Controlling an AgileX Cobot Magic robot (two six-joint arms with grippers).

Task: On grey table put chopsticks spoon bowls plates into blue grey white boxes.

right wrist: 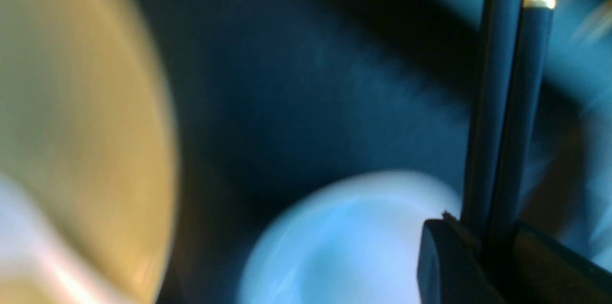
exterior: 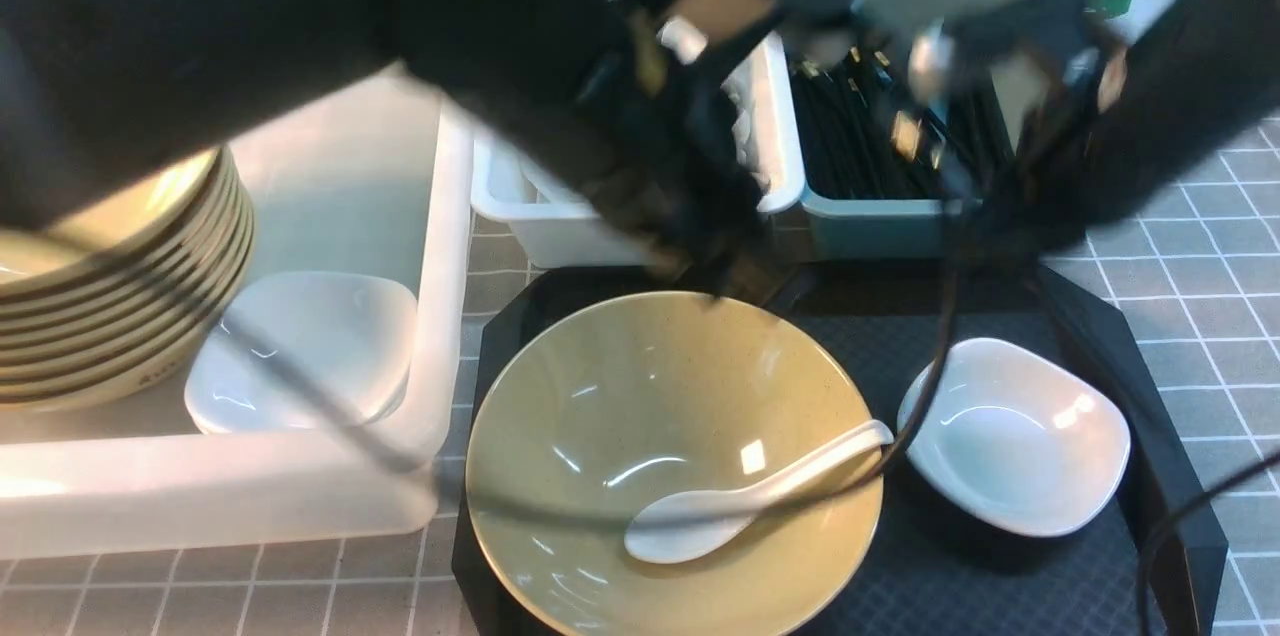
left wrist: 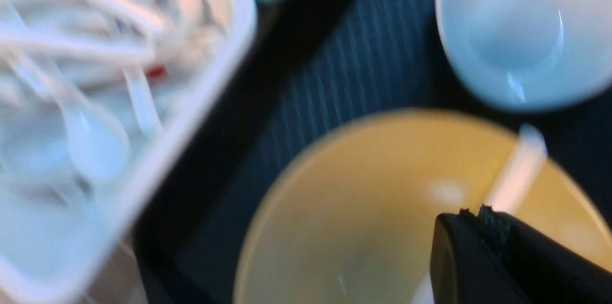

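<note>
A tan bowl (exterior: 620,416) sits on the black tray with a white spoon (exterior: 740,506) lying in it; a white plate (exterior: 1020,436) rests beside it. My left gripper (exterior: 715,261) hangs shut and empty over the bowl's far rim; its wrist view shows the gripper (left wrist: 473,213), the bowl (left wrist: 358,208) and the spoon handle (left wrist: 521,170). My right gripper (exterior: 965,206), blurred, hovers at the blue-grey box's near edge. In the right wrist view the gripper (right wrist: 497,232) is shut on two black chopsticks (right wrist: 502,127) with a gold band.
The blue-grey box (exterior: 870,216) holds several chopsticks (exterior: 850,136). The pale grey-white box (exterior: 560,226) holds spoons (left wrist: 95,136). The large white box (exterior: 440,316) at left carries a bowl stack (exterior: 120,286) and a plate (exterior: 310,346). Cables cross the black tray (exterior: 1090,336).
</note>
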